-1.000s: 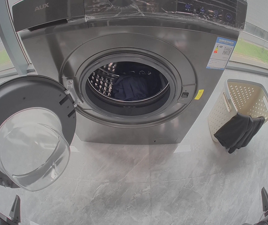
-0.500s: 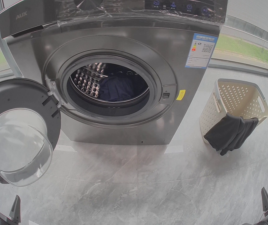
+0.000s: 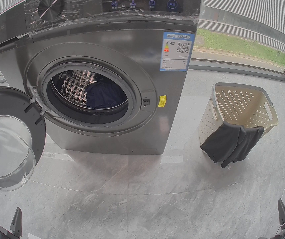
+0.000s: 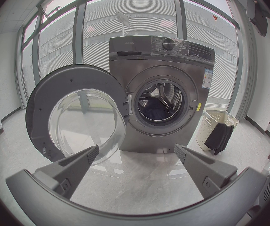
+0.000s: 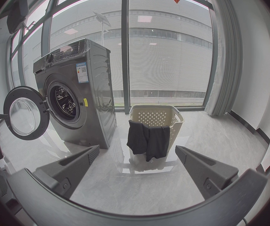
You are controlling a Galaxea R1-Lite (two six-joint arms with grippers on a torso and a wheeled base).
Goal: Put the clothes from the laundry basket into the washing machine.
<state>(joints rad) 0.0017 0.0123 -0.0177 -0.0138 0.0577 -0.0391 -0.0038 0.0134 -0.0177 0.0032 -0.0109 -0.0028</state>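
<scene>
**Operator:** Where is the item to be loaded?

**Technician:** A dark garment [image 3: 232, 143] hangs over the near rim of the laundry basket [image 3: 240, 84], with its long axis running down the outer wall. The basket stands on the floor to the right of the washing machine [image 3: 116, 43], just beside it.

**Operator:** What is the gripper status?

**Technician:** The left gripper [image 4: 135, 148] has its jaws spread wide and holds nothing. The right gripper [image 5: 137, 148] is the same. Both are well apart from the basket.

**Operator:** Which arm should take it?

**Technician:** The right arm, in my judgement. The garment lies forward and on the right side, almost straight ahead of the right jaws. The left jaws face the open door [image 4: 75, 110] and the drum. Dark clothing [image 3: 104, 95] already lies in the drum.
</scene>
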